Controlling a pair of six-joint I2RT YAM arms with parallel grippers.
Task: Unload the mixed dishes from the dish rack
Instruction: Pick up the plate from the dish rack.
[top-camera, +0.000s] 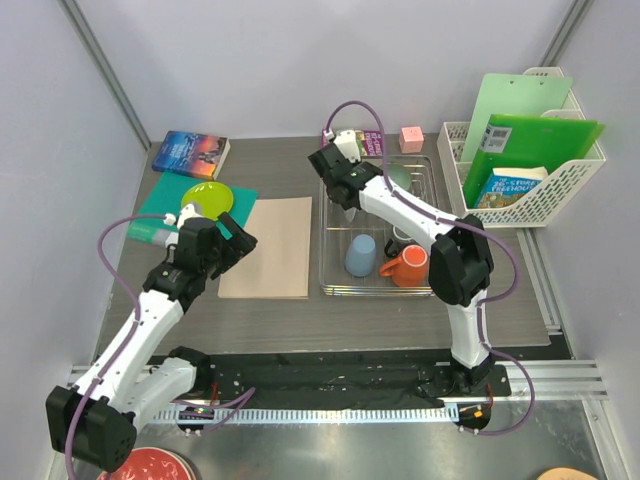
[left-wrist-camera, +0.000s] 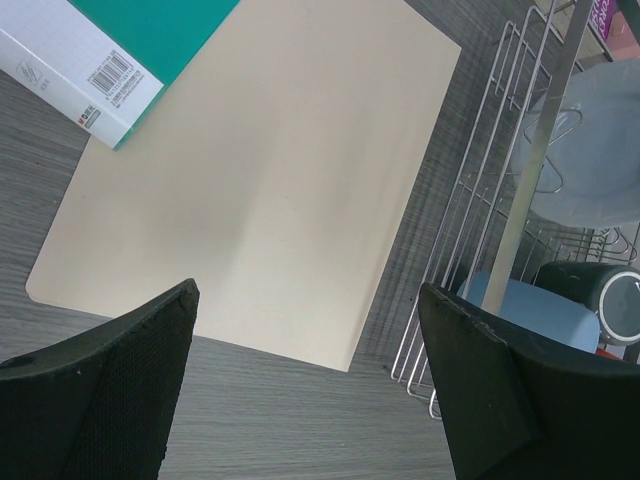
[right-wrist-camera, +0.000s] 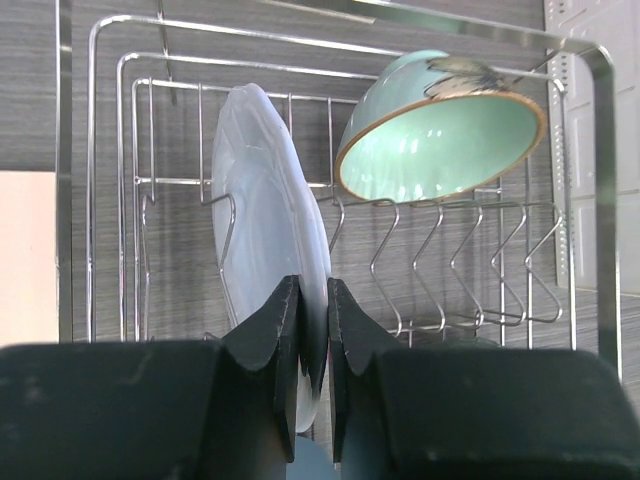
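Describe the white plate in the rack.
The white plate looks milky and glossy, with a slightly wavy rim, maybe glass or ceramic. It stands on edge between wire prongs of the rack, beside the tipped bowl. The right pincer is shut on its near rim.

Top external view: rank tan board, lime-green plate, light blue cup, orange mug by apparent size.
1. tan board
2. lime-green plate, partly hidden by the left arm
3. light blue cup and orange mug: they look about alike, so not ranked
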